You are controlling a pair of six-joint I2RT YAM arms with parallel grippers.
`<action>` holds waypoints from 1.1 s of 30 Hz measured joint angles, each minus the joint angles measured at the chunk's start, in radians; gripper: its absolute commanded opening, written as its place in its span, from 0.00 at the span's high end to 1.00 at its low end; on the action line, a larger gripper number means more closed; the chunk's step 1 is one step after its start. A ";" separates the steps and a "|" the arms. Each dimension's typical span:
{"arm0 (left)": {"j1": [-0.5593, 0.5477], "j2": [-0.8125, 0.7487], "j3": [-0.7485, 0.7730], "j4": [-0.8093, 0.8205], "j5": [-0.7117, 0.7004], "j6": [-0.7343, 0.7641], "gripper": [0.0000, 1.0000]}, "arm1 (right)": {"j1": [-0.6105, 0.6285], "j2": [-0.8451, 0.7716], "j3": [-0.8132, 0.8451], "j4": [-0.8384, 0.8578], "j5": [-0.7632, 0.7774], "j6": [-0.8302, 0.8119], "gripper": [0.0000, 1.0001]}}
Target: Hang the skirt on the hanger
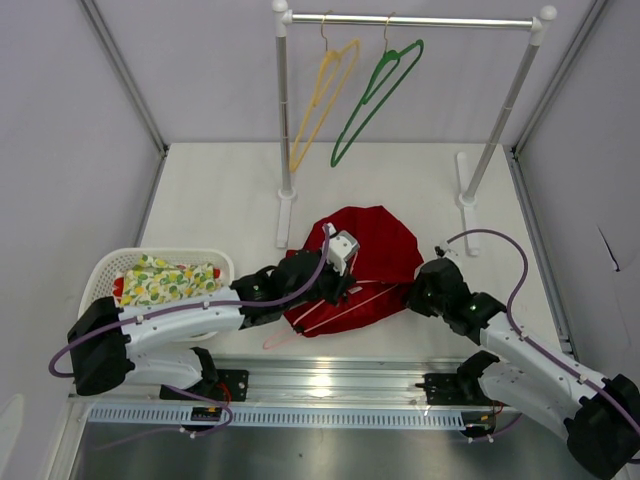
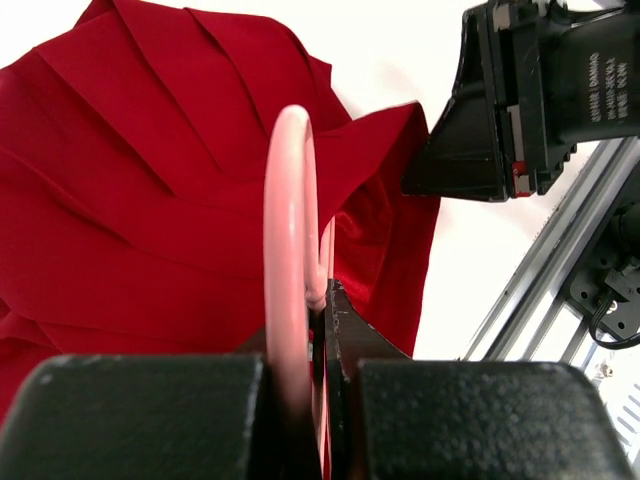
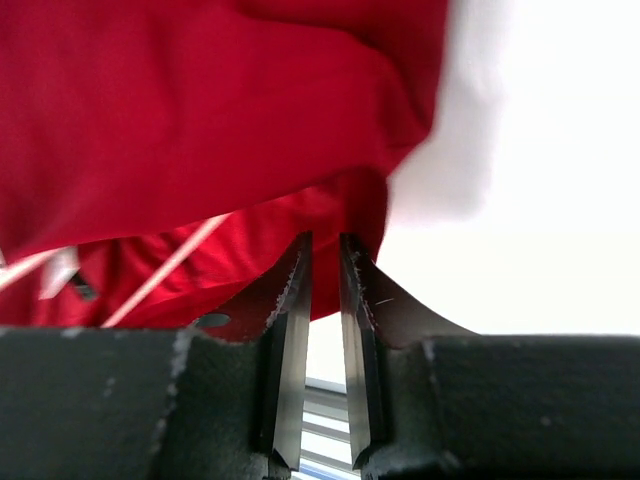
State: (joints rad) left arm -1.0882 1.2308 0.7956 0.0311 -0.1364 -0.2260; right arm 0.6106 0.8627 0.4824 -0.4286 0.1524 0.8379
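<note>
The deep-red skirt [image 1: 365,255] lies spread on the table in front of the rack. The thin pale pink hanger [image 1: 340,312] lies across its near part. My left gripper [image 1: 335,278] is over the skirt's left side, shut on the hanger's hook [image 2: 290,220], which stands up between the jaws [image 2: 318,300]. My right gripper [image 1: 422,290] is at the skirt's right edge. In the right wrist view its jaws [image 3: 325,245] are almost closed, with the skirt's hem [image 3: 250,120] at the tips. The hanger's wires [image 3: 165,270] show below the fabric.
A white basket [image 1: 110,265] at the left holds the floral cloth [image 1: 170,282]. The clothes rack [image 1: 410,20] stands at the back with a yellow hanger [image 1: 322,100] and a green hanger [image 1: 378,100]. A metal rail [image 1: 320,385] runs along the near edge.
</note>
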 measured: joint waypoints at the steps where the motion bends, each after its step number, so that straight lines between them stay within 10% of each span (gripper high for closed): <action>1: 0.000 0.000 0.005 -0.006 0.000 0.000 1.00 | -0.004 -0.001 -0.005 -0.007 0.003 0.000 0.79; 33: -0.002 0.056 0.116 -0.130 0.091 0.035 1.00 | -0.087 0.109 0.042 0.052 0.010 -0.026 0.67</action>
State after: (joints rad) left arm -1.0901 1.2873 0.9112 -0.0990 -0.0456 -0.1913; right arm 0.5232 0.9714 0.5243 -0.3763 0.1623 0.8116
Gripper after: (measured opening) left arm 0.058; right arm 0.327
